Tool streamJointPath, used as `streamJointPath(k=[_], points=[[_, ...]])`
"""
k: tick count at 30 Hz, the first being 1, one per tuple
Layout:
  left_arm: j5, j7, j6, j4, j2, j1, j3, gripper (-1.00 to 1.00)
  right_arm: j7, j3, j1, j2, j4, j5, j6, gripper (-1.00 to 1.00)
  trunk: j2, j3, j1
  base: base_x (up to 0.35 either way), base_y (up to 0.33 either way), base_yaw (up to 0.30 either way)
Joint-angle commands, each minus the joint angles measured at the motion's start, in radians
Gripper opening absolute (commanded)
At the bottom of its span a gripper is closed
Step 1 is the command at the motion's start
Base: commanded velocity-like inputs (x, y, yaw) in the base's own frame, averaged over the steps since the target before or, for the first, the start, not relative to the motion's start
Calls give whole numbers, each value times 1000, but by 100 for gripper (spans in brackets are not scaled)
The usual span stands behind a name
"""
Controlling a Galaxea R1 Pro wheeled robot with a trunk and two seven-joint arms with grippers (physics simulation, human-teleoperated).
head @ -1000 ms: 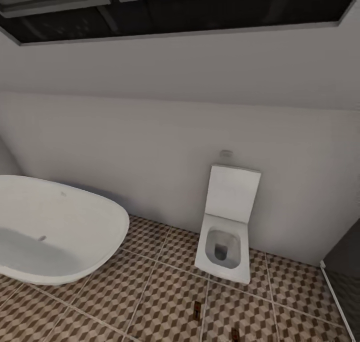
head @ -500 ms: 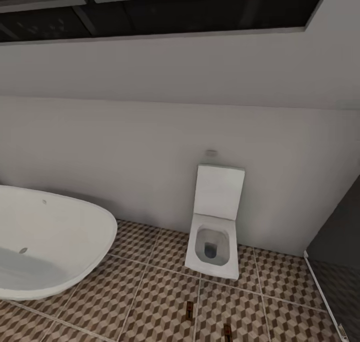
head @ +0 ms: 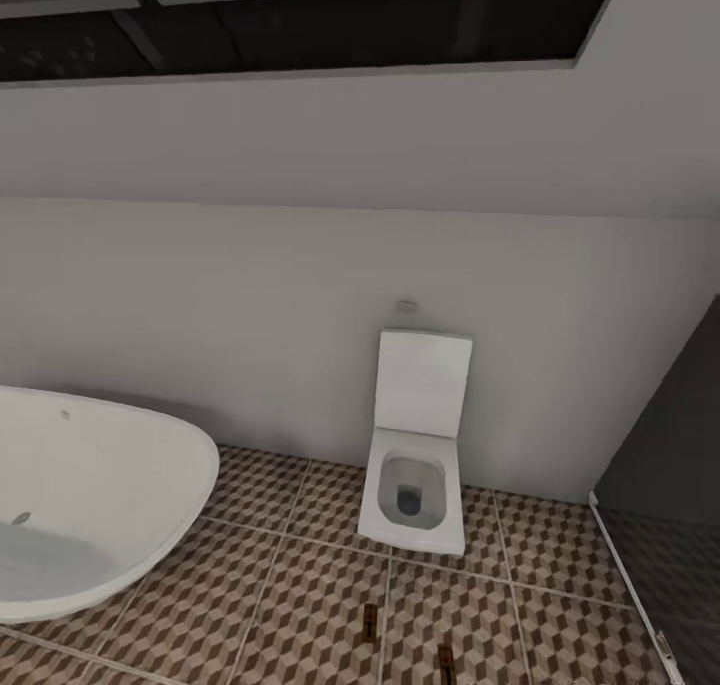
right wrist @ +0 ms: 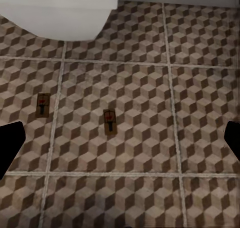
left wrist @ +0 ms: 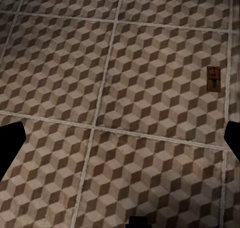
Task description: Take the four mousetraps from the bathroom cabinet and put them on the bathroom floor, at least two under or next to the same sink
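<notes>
While both hands gape empty, two mousetraps lie flat — on bathroom floor.

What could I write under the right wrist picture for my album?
Two mousetraps lie apart on the cube-patterned bathroom floor, near the white toilet.

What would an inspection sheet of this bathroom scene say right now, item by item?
Surface: bathroom floor, cube-pattern tiles with pale grout lines.
Job's things: two mousetraps lying flat on the tiles, apart from each other, in front of the toilet; the left wrist view shows one mousetrap flat on the tiles.
Clutter: nothing seen.
Grippers: left gripper and right gripper each show dark fingertips wide apart, nothing between them.
Cables: nothing seen.
Surroundings: white bathtub, pale wall, dark shower enclosure.
</notes>
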Motion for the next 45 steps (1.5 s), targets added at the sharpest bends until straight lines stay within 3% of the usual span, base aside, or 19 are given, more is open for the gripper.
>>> streamJointPath(k=[1,21,38,45], points=[[3,4,-5,3,-1,-1,-9,100,-4,9,-1,0,1,-7,-3,100,-2,-2,1,0,0,-270],[3,5,-5,2,-1,-1,-9,100,-4,9,-1,0,1,-7,-3,100,-2,9,1,0,0,-263],[3,8,-5,2,0,-1,-9,100,-8,7,-1,-3,3,-7,1,100,-2,10,1,0,0,-29],[5,28,12,3,18,-1,-7,100,-33,7,-1,-33,17,-8,6,100,-2,10,1,0,0,0]])
